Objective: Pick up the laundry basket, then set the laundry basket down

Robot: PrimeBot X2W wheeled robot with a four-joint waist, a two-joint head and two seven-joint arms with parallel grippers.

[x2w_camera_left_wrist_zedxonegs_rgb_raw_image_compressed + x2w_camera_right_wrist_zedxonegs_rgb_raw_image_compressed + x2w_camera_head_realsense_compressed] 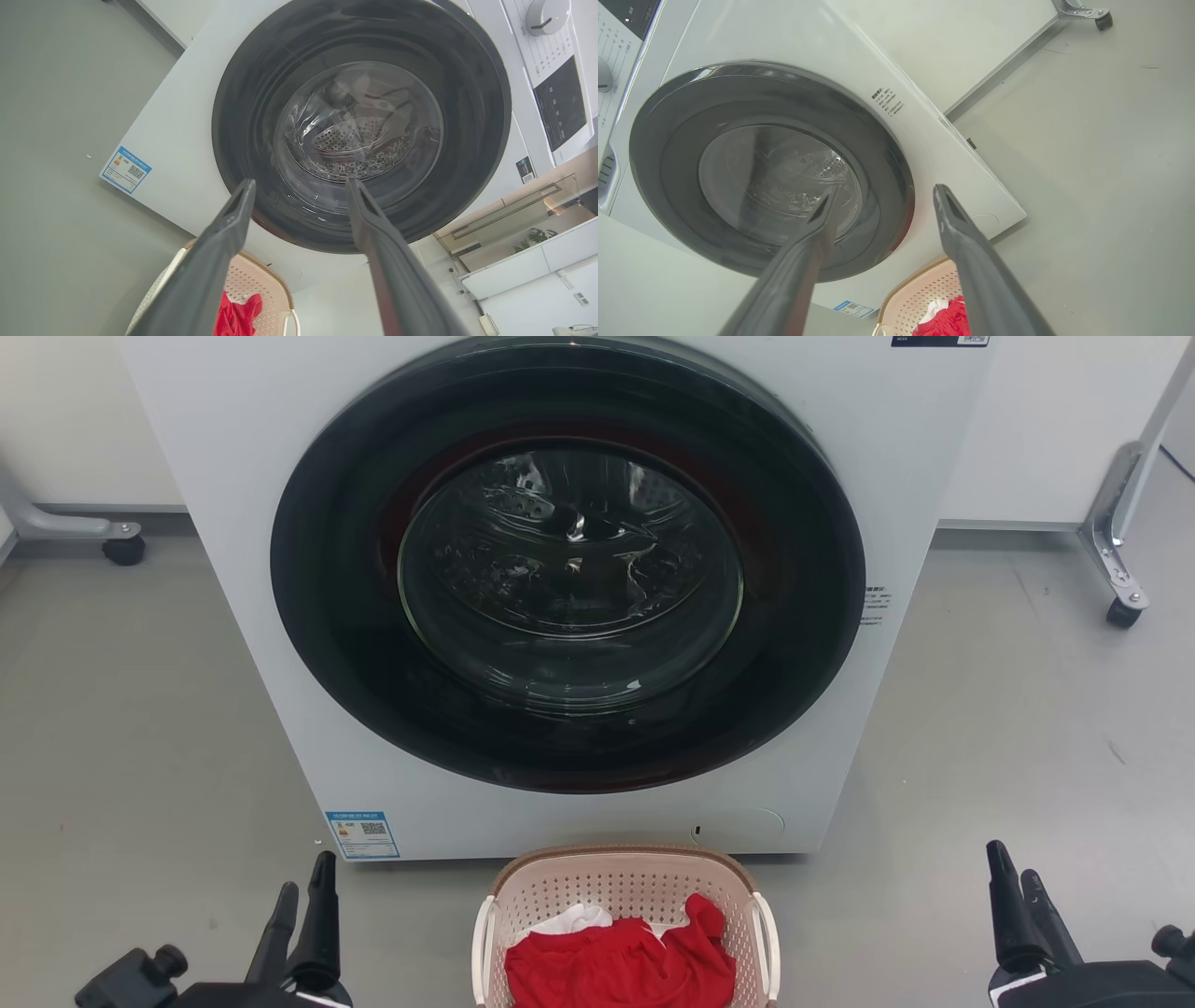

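Observation:
The laundry basket [624, 887], pale pink-cream with a brown rim and white side handles, stands on the floor right before the washer, at the bottom centre of the head view. Red and white cloth [621, 957] lies inside it. My left gripper [306, 891] hangs open well to the basket's left, holding nothing. My right gripper [1016, 875] hangs open well to its right, also holding nothing. In the left wrist view the basket [254, 284] peeks between the spread fingers of the left gripper [301, 186]. The right wrist view has the basket [920, 296] low between the parted fingers of the right gripper [882, 193].
A white front-loading washer [243, 523] with a dark round door [569, 569] rises close behind the basket. Wheeled metal frame legs stand at the far left [121, 546] and far right [1120, 579]. Grey floor [140, 728] lies on both sides of the washer.

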